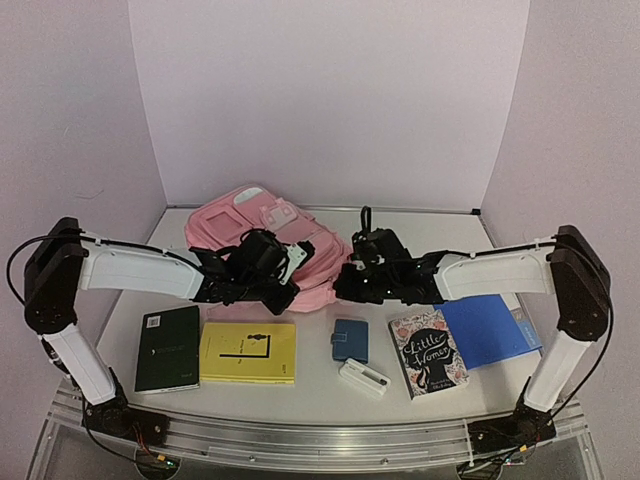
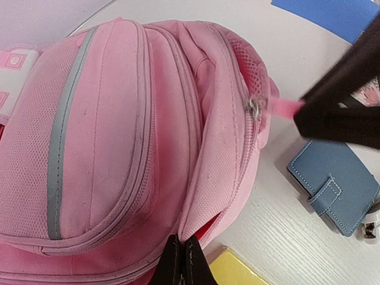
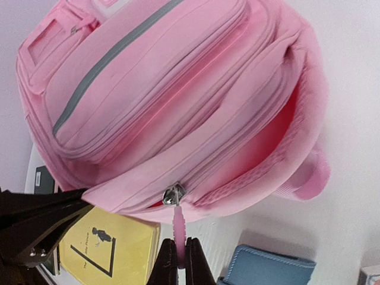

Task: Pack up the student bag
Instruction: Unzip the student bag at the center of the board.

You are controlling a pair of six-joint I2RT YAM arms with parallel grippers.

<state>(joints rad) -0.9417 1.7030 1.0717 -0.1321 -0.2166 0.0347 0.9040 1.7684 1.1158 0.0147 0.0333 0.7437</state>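
As left pincer (image 2: pixel 181 255) grips the student bag (image 2: pixel 107 148), right pincer (image 3: pixel 178 254) pinches its zip-pull (image 3: pixel 178 228).

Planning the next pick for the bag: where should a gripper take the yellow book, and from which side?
Probably pinch the yellow book by its right edge, from above. It lies flat, its left edge close beside the dark notebook, while bare table separates the right edge from the blue wallet.

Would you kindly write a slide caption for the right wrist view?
The right gripper pinches the pink zipper pull of the student bag, one compartment gaping open.
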